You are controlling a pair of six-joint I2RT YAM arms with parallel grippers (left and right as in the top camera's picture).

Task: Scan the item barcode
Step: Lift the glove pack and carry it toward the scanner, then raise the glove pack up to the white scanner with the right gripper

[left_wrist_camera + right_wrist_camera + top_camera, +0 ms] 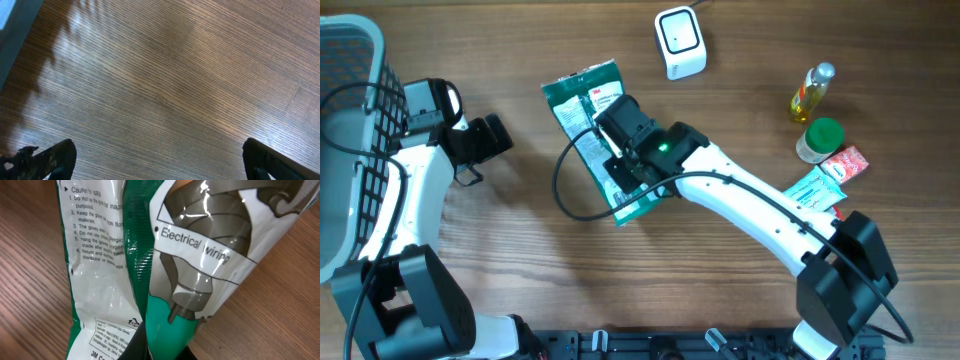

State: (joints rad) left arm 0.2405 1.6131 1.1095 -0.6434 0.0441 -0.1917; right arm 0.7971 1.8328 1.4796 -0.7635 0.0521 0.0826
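Overhead: right pincer (625, 178) grips the green-and-white plastic packet (582, 110); left pincer (160, 160) gapes; you should next present its barcode to the white boxy scanner (680, 42).

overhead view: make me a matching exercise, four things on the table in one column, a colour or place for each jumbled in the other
1 scanner
2 bottle
3 glove packet
4 basket

a green and white, mid-table
b yellow contents, right side
c grey, left edge
d white, top of the picture

Pairs: 1-d, 2-b, 3-a, 4-c
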